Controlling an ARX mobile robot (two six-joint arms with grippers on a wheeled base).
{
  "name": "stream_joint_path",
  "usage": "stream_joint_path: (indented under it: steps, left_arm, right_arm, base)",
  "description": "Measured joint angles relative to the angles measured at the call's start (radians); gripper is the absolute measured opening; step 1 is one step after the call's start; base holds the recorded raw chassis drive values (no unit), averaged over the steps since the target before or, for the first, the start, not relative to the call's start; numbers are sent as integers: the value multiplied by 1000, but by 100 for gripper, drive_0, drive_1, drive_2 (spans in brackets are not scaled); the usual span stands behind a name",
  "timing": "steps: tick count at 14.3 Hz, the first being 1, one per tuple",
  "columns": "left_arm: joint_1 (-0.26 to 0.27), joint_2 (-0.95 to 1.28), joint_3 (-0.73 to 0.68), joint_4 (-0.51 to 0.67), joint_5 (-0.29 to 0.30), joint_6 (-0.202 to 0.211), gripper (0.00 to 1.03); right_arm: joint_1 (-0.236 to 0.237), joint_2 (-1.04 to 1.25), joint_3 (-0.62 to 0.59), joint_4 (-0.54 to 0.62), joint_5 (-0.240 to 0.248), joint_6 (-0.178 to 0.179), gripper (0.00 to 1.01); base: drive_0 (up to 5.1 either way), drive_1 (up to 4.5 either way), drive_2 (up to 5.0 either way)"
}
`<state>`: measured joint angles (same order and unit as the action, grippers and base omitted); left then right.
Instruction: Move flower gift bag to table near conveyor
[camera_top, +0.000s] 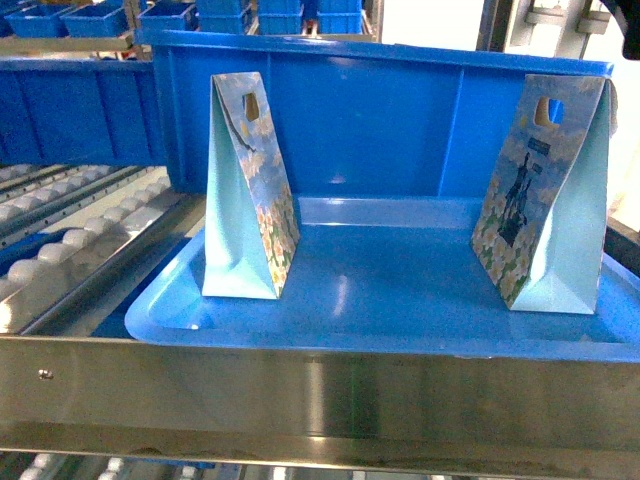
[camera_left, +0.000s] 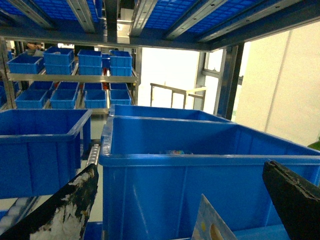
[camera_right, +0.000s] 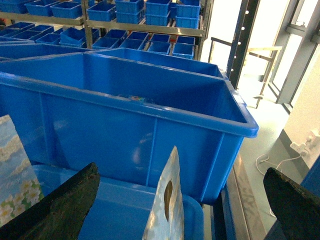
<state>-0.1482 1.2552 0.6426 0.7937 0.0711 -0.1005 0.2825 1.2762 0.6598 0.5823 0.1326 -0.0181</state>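
Observation:
Two flower gift bags stand upright on a blue tray (camera_top: 400, 330), one at the left (camera_top: 250, 190) and one at the right (camera_top: 545, 195). Part of my right gripper shows in the head view, at the top right corner. My left gripper (camera_left: 180, 166) is open, and the left bag's top edge (camera_left: 212, 225) pokes up low between its fingers without touching them. My right gripper (camera_right: 181, 170) is open too, with the right bag's top and handle hole (camera_right: 167, 205) between its fingers, apart from both. The left bag's side (camera_right: 15, 170) shows at that view's edge. Conveyor rollers (camera_top: 90, 225) run along the left. The table is out of view.
A large blue bin (camera_top: 380, 110) stands right behind the tray and the bags. A shiny steel rail (camera_top: 320, 400) crosses in front of the tray. Another blue bin (camera_left: 40, 150) sits to the left, and shelves with several small blue bins (camera_right: 150, 20) fill the background.

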Motion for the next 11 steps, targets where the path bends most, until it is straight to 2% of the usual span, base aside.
stream_joint_path:
  steps: [3,8,11]
  left_arm:
    - [1,-2,0,0,-2,0,98]
    - [1,-2,0,1,-2,0,98]
    - [1,-2,0,1,-4,0,98]
  right_arm:
    - [-3,93,114,-99,4,27,98]
    - [-14,192,153,-212,-15,102,98]
    - [0,217,153,-259,-23,99,98]
  base:
    - [0,0,0]
    - [0,0,0]
    - [0,0,0]
